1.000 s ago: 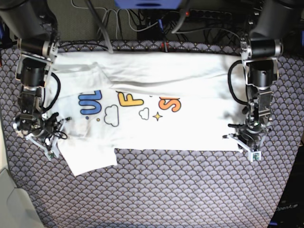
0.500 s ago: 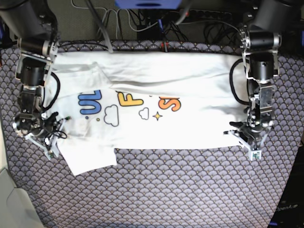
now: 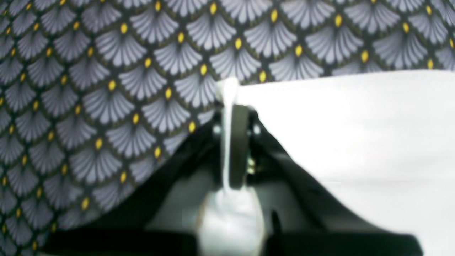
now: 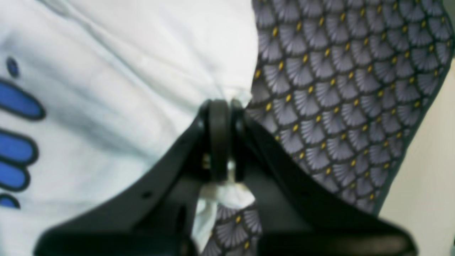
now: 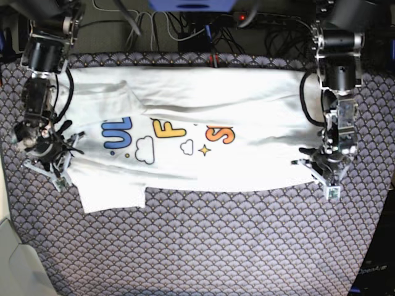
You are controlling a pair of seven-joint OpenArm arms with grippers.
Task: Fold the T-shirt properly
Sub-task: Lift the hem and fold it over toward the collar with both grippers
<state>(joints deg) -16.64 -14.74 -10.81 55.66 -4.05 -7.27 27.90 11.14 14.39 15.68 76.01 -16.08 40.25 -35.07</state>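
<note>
The T-shirt (image 5: 203,129) lies spread print-up across the middle of my desk (image 5: 203,246), its blue, yellow and orange letters with a cloud and a star facing the ceiling, and one sleeve sticking out toward the front edge on my right side.

My left claw (image 5: 326,174) is clenched on the shirt's front corner; in the left wrist view a thin white fold of fabric is pinched between the closed pads (image 3: 237,142). My right claw (image 5: 50,161) is likewise clenched on the shirt's opposite edge near the sleeve, with white cloth bunched behind the pads (image 4: 218,138) in the right wrist view and the blue lettering just beside it.

The desk is covered by a grey cloth patterned with fan-shaped scales and small yellow dots. Behind its far edge runs a tangle of cables (image 5: 185,31) in front of dark equipment.
</note>
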